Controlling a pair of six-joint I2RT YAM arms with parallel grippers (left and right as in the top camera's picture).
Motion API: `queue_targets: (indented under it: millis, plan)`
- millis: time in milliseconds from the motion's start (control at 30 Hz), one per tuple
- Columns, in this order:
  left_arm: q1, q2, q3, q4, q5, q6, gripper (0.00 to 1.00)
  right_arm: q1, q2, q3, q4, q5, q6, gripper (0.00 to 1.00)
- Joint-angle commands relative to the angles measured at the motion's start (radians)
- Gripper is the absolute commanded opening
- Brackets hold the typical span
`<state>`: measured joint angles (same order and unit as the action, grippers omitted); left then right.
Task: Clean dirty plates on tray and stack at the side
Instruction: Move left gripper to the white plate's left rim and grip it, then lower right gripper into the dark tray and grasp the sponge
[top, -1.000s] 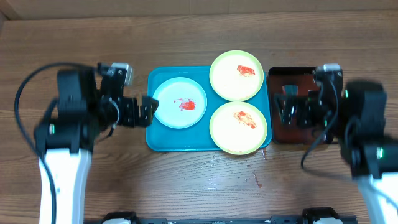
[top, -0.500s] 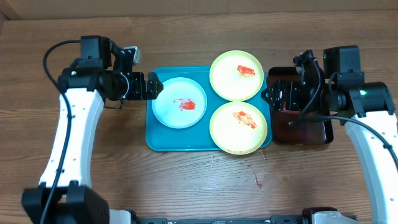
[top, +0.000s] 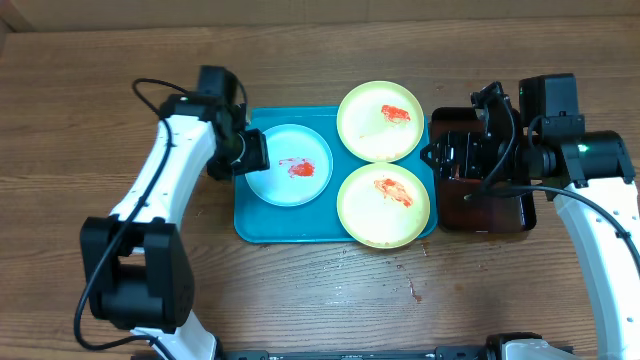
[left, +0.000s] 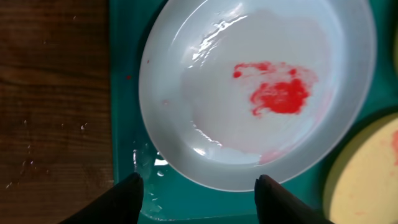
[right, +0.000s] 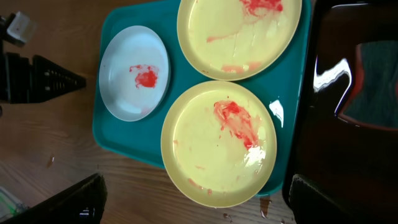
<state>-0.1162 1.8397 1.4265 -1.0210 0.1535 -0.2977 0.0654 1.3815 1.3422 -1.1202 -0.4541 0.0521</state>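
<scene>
Three plates lie on the teal tray (top: 250, 225). The light-blue plate (top: 289, 165) is at the left, with a red smear in its middle. Two yellow-green plates, one at the back (top: 380, 121) and one at the front (top: 384, 205), also carry red sauce. My left gripper (top: 250, 152) sits low over the tray's left side. In the left wrist view its jaws stand apart, astride the near rim of the blue plate (left: 249, 93), and the left gripper (left: 199, 190) touches nothing that I can see. My right gripper (top: 440, 155) hovers open at the tray's right edge, above the dark reddish tray.
A smaller dark reddish tray (top: 490, 215) with a black rim lies right of the teal tray, under the right arm. Red sauce drops (top: 413, 292) mark the wood in front of the tray. Bare tabletop lies left of and in front of the teal tray.
The left arm has swung in and down to the blue plate's left rim, and its jaws have narrowed. The right arm settled over the dark tray and has held still since.
</scene>
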Motion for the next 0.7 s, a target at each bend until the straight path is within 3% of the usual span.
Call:
queue_targets:
  millis: [0, 233, 533, 667]
  plan:
    - [-0.002, 0.026, 0.016, -0.003, -0.146, -0.085, 0.59, -0.006, -0.002, 0.020, 0.013, 0.012, -0.004, 0.95]
    - [-0.002, 0.077, 0.016, 0.043, -0.155, -0.143, 0.53, -0.006, 0.018, 0.019, 0.014, 0.053, -0.004, 0.92]
    - [-0.002, 0.195, 0.016, 0.084, -0.069, -0.178, 0.36, -0.006, 0.037, 0.018, 0.010, 0.053, -0.004, 0.88]
    - [0.000, 0.220, 0.016, 0.089, -0.080, -0.177, 0.36, -0.006, 0.037, 0.018, 0.010, 0.053, -0.004, 0.88]
